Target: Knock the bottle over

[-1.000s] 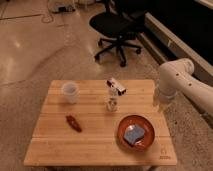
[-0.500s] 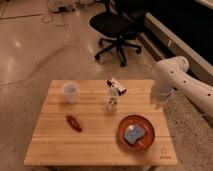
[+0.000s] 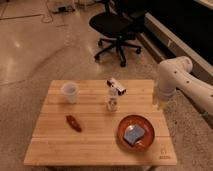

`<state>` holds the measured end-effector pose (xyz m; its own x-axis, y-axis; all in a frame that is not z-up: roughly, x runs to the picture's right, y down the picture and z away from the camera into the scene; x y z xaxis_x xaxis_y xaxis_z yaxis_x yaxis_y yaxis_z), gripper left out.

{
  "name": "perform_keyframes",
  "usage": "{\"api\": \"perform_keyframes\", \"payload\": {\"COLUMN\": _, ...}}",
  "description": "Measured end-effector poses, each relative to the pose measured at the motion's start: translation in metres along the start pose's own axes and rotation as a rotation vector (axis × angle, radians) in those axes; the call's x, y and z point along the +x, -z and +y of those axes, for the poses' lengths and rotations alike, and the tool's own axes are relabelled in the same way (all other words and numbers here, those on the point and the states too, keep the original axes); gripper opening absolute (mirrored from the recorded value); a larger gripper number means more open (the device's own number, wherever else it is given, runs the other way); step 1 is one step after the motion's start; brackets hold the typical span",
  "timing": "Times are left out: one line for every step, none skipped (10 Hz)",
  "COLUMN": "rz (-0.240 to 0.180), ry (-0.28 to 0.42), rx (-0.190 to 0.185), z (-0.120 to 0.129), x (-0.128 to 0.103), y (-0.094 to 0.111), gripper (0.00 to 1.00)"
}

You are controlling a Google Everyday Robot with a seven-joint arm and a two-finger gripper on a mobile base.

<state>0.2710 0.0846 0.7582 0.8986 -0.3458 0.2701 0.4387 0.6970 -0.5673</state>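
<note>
We have the gripper hanging at the edge of the desk under the pale arm, its jaws partly open with nothing between them. The bottle stands upright well apart from the jaws, inward across the desk toward its middle, with its slanted white top piece angled off to one side. Beyond the bottle from the jaws sits the white cup. Nearer the camera than the jaws lies the orange bowl with something blue in it, and a small red thing lies farther off past that.

The step in hand, as we judge it, is the approach. To do it well we should close the jaws (a blunt, solid pusher suits this better than spread ones), bring them in level with the bottle's upper body, and sweep straight across. Striking high should tip it rather than slide it. We should pass clear of the bowl's rim and stop short of the cup.
</note>
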Motion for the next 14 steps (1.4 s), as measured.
{"api": "perform_keyframes", "payload": {"rz": -0.004, "ry": 0.003, "rx": 0.002, "z": -0.003, "x": -0.006, "y": 0.0, "gripper": 0.41}}
{"api": "perform_keyframes", "payload": {"rz": -0.005, "ry": 0.003, "rx": 0.01, "z": -0.008, "x": -0.004, "y": 0.002, "gripper": 0.41}}
{"api": "perform_keyframes", "payload": {"rz": -0.003, "ry": 0.004, "rx": 0.011, "z": -0.007, "x": 0.005, "y": 0.003, "gripper": 0.41}}
{"api": "perform_keyframes", "payload": {"rz": -0.003, "ry": 0.004, "rx": 0.008, "z": -0.001, "x": 0.015, "y": 0.002, "gripper": 0.41}}
{"api": "perform_keyframes", "payload": {"rz": -0.003, "ry": 0.001, "rx": 0.003, "z": 0.005, "x": 0.017, "y": 0.001, "gripper": 0.41}}
{"api": "perform_keyframes", "payload": {"rz": -0.004, "ry": 0.002, "rx": 0.001, "z": 0.006, "x": 0.014, "y": 0.0, "gripper": 0.41}}
{"api": "perform_keyframes", "payload": {"rz": -0.003, "ry": 0.004, "rx": 0.006, "z": -0.004, "x": 0.006, "y": 0.002, "gripper": 0.41}}
{"api": "perform_keyframes", "payload": {"rz": -0.006, "ry": 0.009, "rx": 0.006, "z": -0.01, "x": -0.003, "y": 0.002, "gripper": 0.41}}
{"api": "perform_keyframes", "payload": {"rz": -0.004, "ry": 0.007, "rx": 0.005, "z": -0.011, "x": -0.004, "y": 0.001, "gripper": 0.41}}
{"api": "perform_keyframes", "payload": {"rz": -0.002, "ry": 0.006, "rx": 0.007, "z": -0.009, "x": 0.0, "y": 0.002, "gripper": 0.41}}
{"api": "perform_keyframes", "payload": {"rz": -0.001, "ry": 0.006, "rx": 0.01, "z": -0.003, "x": 0.009, "y": 0.003, "gripper": 0.41}}
{"api": "perform_keyframes", "payload": {"rz": -0.001, "ry": 0.016, "rx": 0.01, "z": -0.001, "x": 0.016, "y": 0.003, "gripper": 0.41}}
{"api": "perform_keyframes", "payload": {"rz": -0.004, "ry": 0.028, "rx": 0.006, "z": -0.005, "x": 0.016, "y": 0.0, "gripper": 0.41}}
{"api": "perform_keyframes", "payload": {"rz": -0.003, "ry": 0.028, "rx": 0.003, "z": -0.011, "x": 0.013, "y": -0.005, "gripper": 0.41}}
